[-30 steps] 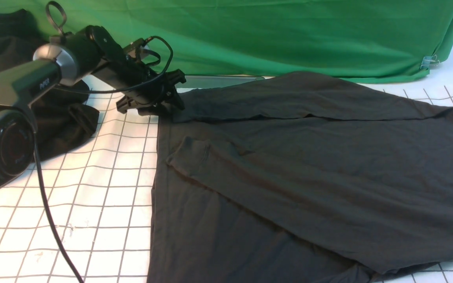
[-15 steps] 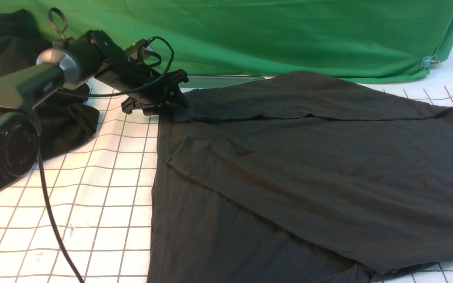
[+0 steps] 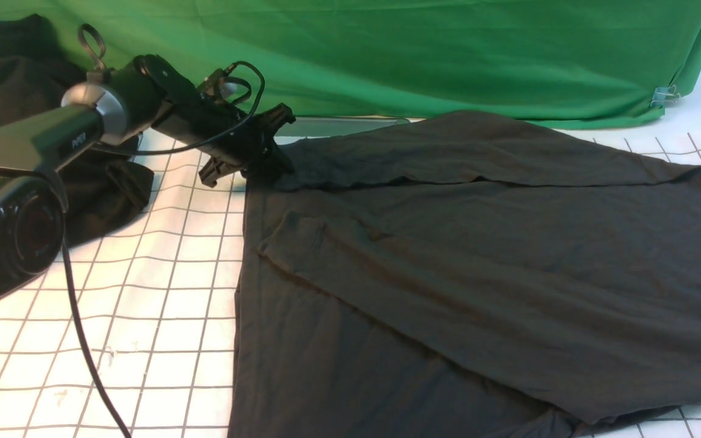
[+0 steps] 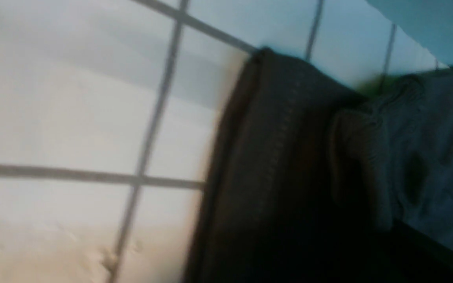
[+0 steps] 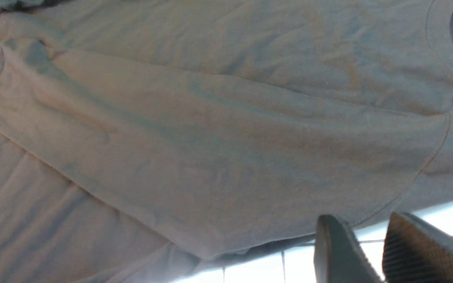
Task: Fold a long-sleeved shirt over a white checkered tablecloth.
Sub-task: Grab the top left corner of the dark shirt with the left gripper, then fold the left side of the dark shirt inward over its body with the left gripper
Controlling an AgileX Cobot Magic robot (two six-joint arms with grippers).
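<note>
Left hand [image 3: 262,159] touches the long-sleeved shirt [image 3: 478,261] at its far corner, and I cannot tell its grip. Right hand [image 5: 364,218] is slightly parted, empty, above the near edge.

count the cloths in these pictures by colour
dark grey: 1, the long-sleeved shirt
black: 1, the heap of fabric
green: 1, the backdrop cloth
white checkered: 1, the tablecloth
total: 4
</note>
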